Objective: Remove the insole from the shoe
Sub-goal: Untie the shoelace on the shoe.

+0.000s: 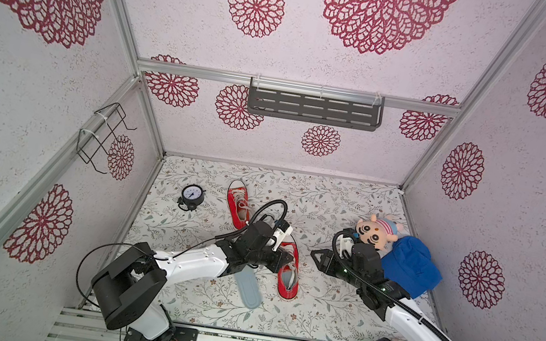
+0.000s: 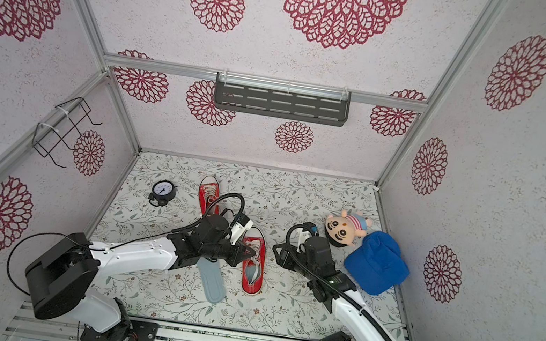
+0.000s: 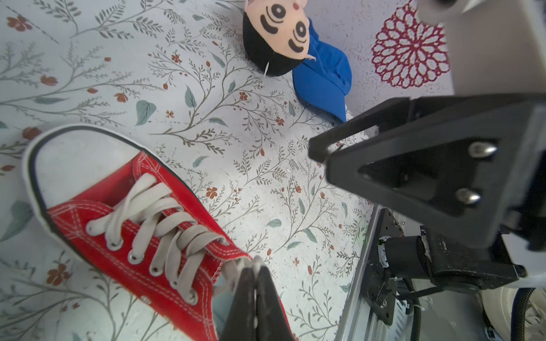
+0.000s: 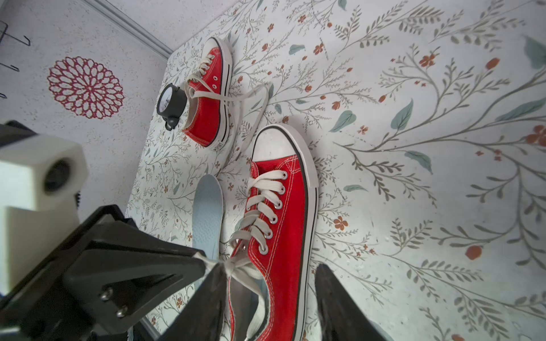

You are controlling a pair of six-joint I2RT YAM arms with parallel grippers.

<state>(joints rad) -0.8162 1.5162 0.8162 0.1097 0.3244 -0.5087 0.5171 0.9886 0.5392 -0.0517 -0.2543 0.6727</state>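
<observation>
Flowery worktop (image 1: 332, 202): left end effector (image 3: 254, 270) grips the shoe (image 3: 97, 224) by its lace (image 4: 236, 259); right end effector (image 4: 270, 270) is released. Pulling could drag the shoe.

Bright, soft, even light fills the booth, and nothing is blown out. In both top views the shadows on the worktop (image 1: 332, 206) are pale with blurred edges, the plainest lying almost straight beneath the left arm (image 1: 192, 262). Those views are sharp but bowed by a wide lens, so the frame posts (image 1: 493, 65) splay toward the corners. In the left wrist view the shoe (image 3: 141, 230) is crisp, while the left fingers (image 3: 271, 310) and the white housing (image 3: 496, 44) are soft. The right wrist view blurs its white block (image 4: 41, 174) and the right fingers (image 4: 336, 304).
</observation>
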